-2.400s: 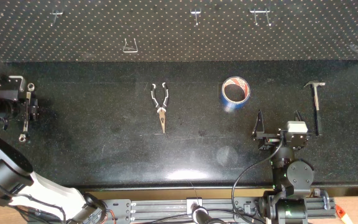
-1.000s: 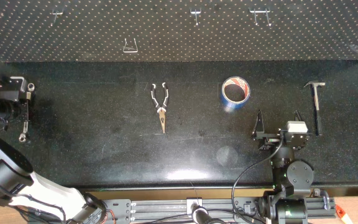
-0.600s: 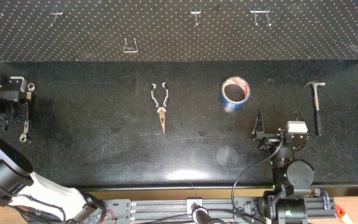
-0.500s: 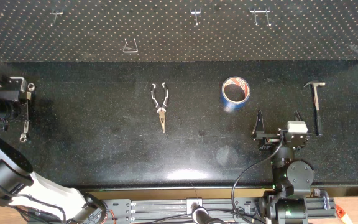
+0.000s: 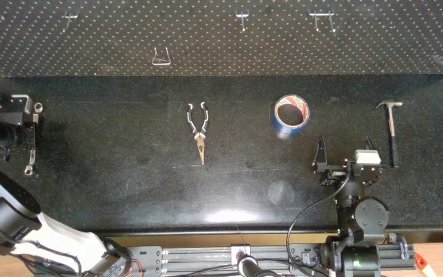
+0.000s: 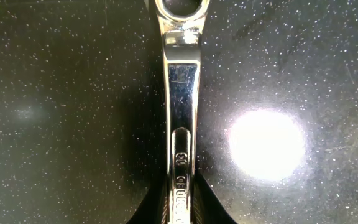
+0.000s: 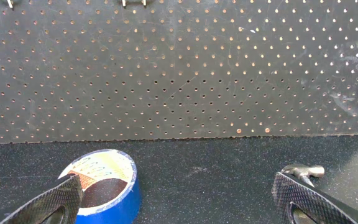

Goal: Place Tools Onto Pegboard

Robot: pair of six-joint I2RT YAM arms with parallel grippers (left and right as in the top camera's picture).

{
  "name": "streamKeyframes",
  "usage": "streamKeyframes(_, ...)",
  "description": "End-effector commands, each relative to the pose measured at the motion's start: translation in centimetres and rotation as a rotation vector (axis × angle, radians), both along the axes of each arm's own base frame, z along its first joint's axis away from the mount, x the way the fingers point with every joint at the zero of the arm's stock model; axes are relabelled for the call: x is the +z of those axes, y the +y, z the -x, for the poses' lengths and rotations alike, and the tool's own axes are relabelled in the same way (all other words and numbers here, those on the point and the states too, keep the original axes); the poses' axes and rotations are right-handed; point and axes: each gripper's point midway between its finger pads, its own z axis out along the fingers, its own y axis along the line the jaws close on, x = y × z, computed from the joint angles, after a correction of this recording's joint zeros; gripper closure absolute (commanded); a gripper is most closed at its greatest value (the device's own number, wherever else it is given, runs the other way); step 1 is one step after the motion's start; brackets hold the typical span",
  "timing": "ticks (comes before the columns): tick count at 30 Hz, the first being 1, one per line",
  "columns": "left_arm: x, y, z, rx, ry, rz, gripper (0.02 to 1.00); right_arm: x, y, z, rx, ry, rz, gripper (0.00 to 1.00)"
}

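Observation:
A chrome wrench (image 6: 182,93) lies on the black table at the far left, and my left gripper (image 6: 182,210) is shut on its shaft. From above, the wrench (image 5: 30,158) sticks out below the left gripper (image 5: 26,137). Silver pliers (image 5: 199,131) lie mid-table, a blue tape roll (image 5: 291,115) to their right, and a hammer (image 5: 391,127) at the far right. My right gripper (image 5: 344,151) stands open between the tape and the hammer. Its own view shows the tape roll (image 7: 101,183) and the hammer head (image 7: 300,171) ahead of the right gripper (image 7: 179,208).
The dark pegboard (image 5: 221,38) stands along the table's far side, also the pegboard (image 7: 179,68) in the right wrist view. It carries metal hooks (image 5: 241,15), a pair (image 5: 323,17), one at the left (image 5: 69,17) and a wire loop (image 5: 161,57).
The left gripper's fingers have come together on the wrench shaft since the earliest frame. The right arm and the other tools have not moved.

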Motion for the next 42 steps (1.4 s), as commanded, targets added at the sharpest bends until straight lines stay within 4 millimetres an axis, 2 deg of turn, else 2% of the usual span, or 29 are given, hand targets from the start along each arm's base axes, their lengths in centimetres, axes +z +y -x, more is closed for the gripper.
streamKeyframes(1, -0.6, -0.2, 0.4, 0.026, 0.024, 0.012, 0.934, 0.0, 0.0, 0.0, 0.002, -0.002, 0.014, 0.001)
streamKeyframes(10, -0.6, -0.2, 0.4, 0.026, 0.023, 0.011, 0.939, 0.0, 0.0, 0.0, 0.002, -0.002, 0.014, 0.003)
streamKeyframes(15, -0.6, -0.2, 0.4, 0.025, 0.023, 0.011, 0.989, 0.0, 0.0, 0.0, 0.002, -0.002, 0.014, 0.001)
streamKeyframes(31, -0.4, -0.3, 0.6, 0.025, 0.027, 0.016, 0.991, 0.0, 0.0, 0.0, 0.002, -0.002, 0.014, 0.001)
streamKeyframes(39, 3.4, 0.0, 0.1, 0.024, -0.045, -0.044, 0.991, 0.0, 0.0, 0.0, 0.002, -0.002, 0.014, 0.001)
streamKeyframes(42, 5.4, 0.0, 0.0, 0.031, -0.084, -0.071, 0.991, 0.0, 0.0, 0.0, 0.002, -0.002, 0.014, 0.001)
